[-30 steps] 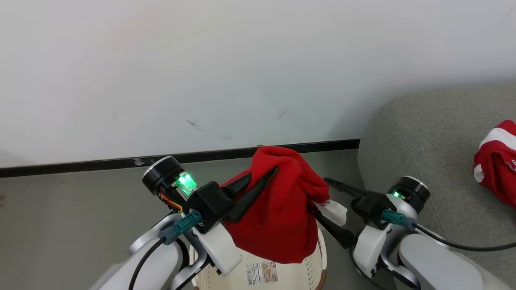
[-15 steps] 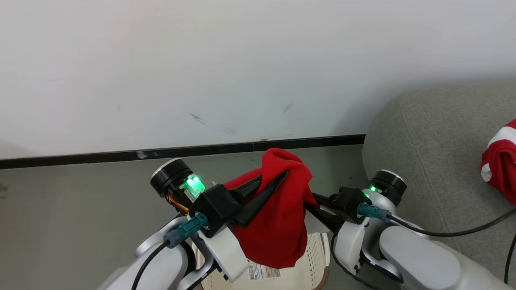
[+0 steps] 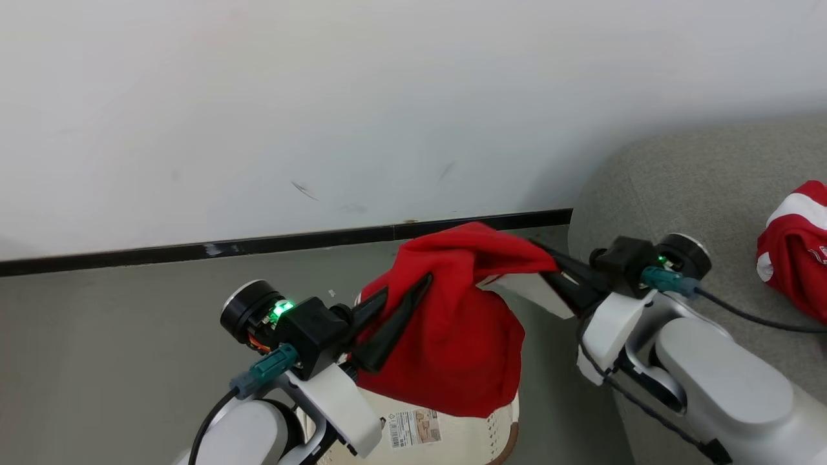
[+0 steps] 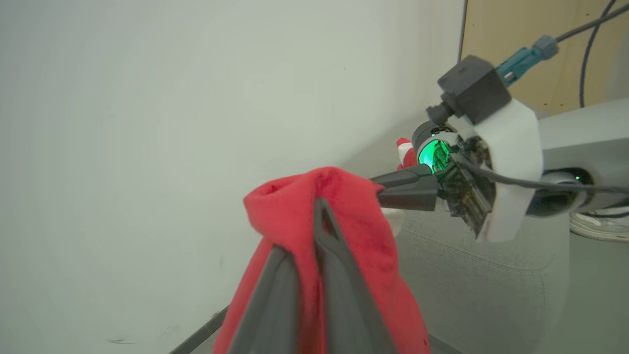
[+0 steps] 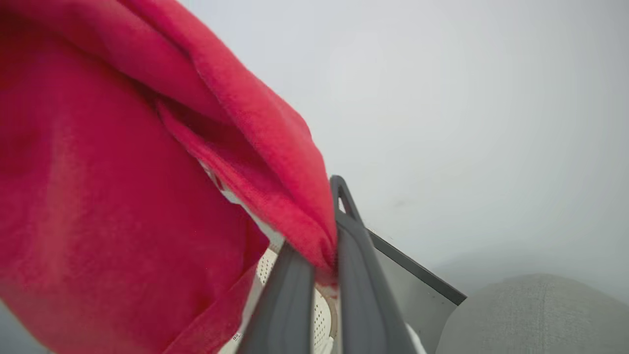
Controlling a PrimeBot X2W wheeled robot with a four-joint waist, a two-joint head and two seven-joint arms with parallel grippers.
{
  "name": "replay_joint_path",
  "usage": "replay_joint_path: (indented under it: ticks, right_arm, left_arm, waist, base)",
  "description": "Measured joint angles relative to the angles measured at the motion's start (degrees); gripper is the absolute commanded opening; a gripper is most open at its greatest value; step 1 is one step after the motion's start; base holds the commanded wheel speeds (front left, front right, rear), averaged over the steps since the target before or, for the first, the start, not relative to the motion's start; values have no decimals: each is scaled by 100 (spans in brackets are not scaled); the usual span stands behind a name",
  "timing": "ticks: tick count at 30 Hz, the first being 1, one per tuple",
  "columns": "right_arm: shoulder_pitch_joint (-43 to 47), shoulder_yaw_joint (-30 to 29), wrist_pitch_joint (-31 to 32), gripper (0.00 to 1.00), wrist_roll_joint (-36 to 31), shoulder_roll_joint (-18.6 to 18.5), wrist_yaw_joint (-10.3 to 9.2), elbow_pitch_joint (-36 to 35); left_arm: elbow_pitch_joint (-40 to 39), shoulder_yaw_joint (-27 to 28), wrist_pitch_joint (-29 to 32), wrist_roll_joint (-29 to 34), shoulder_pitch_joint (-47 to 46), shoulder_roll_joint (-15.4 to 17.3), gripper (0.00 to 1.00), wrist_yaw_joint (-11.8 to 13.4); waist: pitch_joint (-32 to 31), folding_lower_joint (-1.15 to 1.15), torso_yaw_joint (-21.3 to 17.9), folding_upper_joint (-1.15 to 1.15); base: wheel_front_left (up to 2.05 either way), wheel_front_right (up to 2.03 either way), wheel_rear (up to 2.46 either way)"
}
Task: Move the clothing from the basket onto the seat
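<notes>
A red piece of clothing (image 3: 465, 336) hangs above the cream basket (image 3: 471, 436), stretched between both grippers. My left gripper (image 3: 408, 285) is shut on its left fold, and its two dark fingers (image 4: 339, 285) pinch the red clothing (image 4: 285, 216). My right gripper (image 3: 546, 258) is shut on the upper right edge, beside a white patch; the red cloth (image 5: 123, 196) is clamped between its fingers (image 5: 358, 275). The grey seat (image 3: 678, 187) stands at the right with another red and white garment (image 3: 791, 258) lying on it.
A white wall with a black baseboard (image 3: 194, 248) runs behind the basket over a grey floor (image 3: 97, 361). The basket's paper label (image 3: 413, 427) shows below the cloth. A white shoe (image 4: 599, 226) and a wooden panel (image 4: 535, 54) lie beyond the seat.
My right gripper closed on the garment's right edge and rose up and to the right, pulling the cloth wider. The left gripper kept its grip and sank slightly.
</notes>
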Motion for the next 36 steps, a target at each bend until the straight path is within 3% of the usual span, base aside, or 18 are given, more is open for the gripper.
replay_joint_path:
  ticks: [13,25,36]
  right_arm:
    - [55,-1468,1,0,-80,-503,1,-497]
    - [826,-3186,1,0,-338,-811,1,-950]
    - [1543,-3955,1,0,-623,-812,1,-1478]
  left_arm:
    - [308,13,-386,-58,326,-129,100,52]
    - [500,-170,-638,-114,496,-293,100,51]
    - [688,-337,-739,-115,592,-354,100,43]
  waist:
    - [-55,0,-311,0]
    - [-195,0,-707,0]
    - [-280,0,-1093,0]
  base:
    - [0,0,0]
    - [0,0,0]
    - [0,0,0]
